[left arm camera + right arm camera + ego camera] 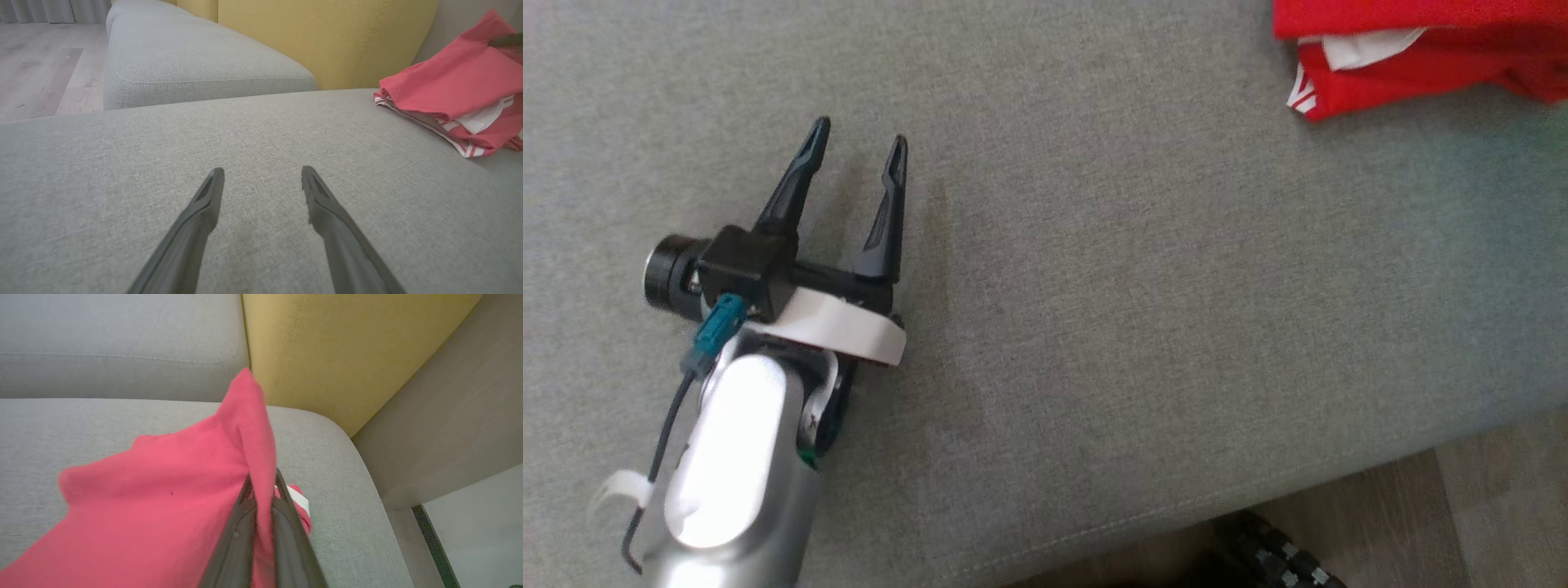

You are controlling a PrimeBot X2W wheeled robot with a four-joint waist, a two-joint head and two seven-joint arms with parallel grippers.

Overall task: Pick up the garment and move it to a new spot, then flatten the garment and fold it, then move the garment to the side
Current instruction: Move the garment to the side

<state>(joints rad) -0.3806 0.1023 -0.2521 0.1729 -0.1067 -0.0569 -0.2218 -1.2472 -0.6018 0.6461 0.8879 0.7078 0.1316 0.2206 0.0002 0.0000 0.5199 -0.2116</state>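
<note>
**On the grey sofa seat: red garment clamped at the right, left gripper open over bare fabric**

At the top right corner of the head view, the red garment [1421,57] lies on the grey seat cushion [1135,286], well apart from the left gripper [859,132]. The frame edge cuts it off, so its full length cannot be told. The part that shows stretches left to right, and its layered edge, with white trim and a white label, faces the front of the seat.

In the left wrist view the garment [449,81] is a folded bundle at the right. Its striped red-and-white hems point toward the left gripper [262,170], and its top layer is drawn up and away toward the upper right.

In the right wrist view the right gripper [264,477] has its jaws pressed together on a fold of the garment [163,490]. The pinched cloth stands up as a narrow ridge between the fingers. Its tip points toward the yellow back cushion [339,355], and the rest spreads down and to the left over the seat.

The left gripper's jaws stand wide apart with nothing between them, low over the bare cushion. Wooden floor [1462,506] shows past the seat's front edge.
</note>
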